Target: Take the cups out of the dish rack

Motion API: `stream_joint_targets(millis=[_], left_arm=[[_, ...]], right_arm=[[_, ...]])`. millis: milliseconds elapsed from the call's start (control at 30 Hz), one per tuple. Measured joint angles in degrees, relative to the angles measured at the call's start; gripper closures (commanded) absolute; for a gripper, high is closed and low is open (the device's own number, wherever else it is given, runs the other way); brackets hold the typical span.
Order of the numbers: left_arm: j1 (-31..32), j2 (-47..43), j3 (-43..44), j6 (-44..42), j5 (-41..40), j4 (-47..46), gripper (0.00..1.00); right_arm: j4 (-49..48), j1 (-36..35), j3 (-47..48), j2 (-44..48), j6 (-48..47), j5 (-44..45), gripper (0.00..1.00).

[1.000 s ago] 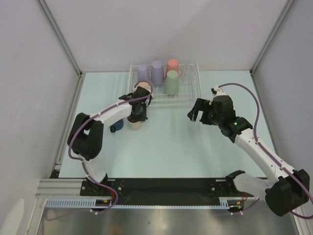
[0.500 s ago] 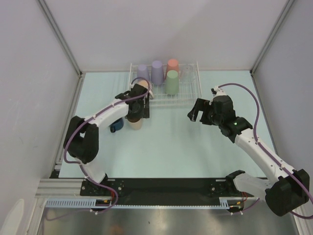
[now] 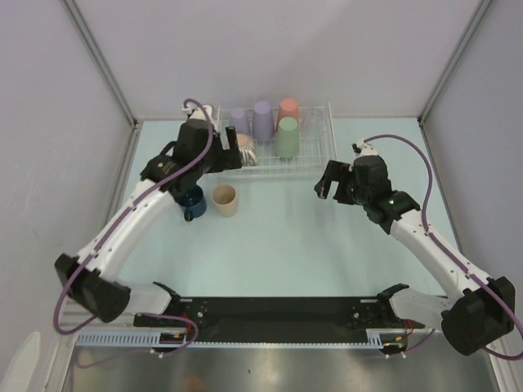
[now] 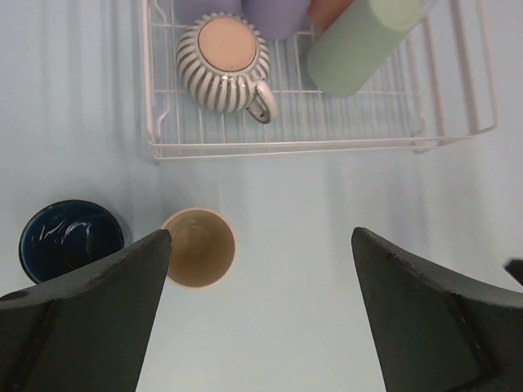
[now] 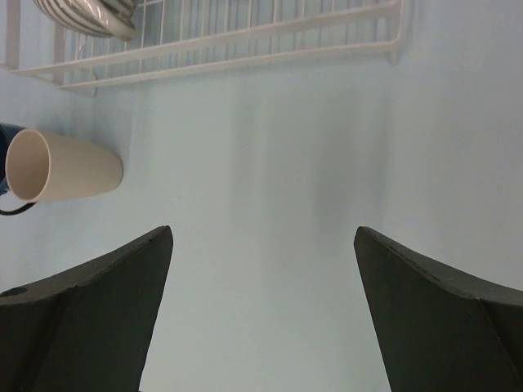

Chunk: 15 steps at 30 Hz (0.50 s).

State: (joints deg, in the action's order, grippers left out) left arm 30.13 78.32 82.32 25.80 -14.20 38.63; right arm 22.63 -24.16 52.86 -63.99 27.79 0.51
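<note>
- Pale blue bench; dish rack at middle of far edge.
- Left end effector wide open, empty, above rack's near-left corner.
- Right end effector wide open, empty.
- In rack: lavender cups, salmon cup, green cup, ribbed mug.
- On bench toward left edge: tan cup upright, just beside navy mug.
</note>
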Motion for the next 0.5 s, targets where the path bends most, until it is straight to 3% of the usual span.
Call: stream_joint_targets(millis=[200,500], left_arm=[[0.13,-13.81,-7.39,0.04,0.57,-3.17,0.02],[0.13,-19.52,-12.68,0.28,-0.22,-3.21,0.02]], right_arm=[[2.51,-2.14,13.70,-11.78,-4.13,6.84,0.00],[3.98,-5.03,37.29,-31.71,-10.29,15.26,0.00]])
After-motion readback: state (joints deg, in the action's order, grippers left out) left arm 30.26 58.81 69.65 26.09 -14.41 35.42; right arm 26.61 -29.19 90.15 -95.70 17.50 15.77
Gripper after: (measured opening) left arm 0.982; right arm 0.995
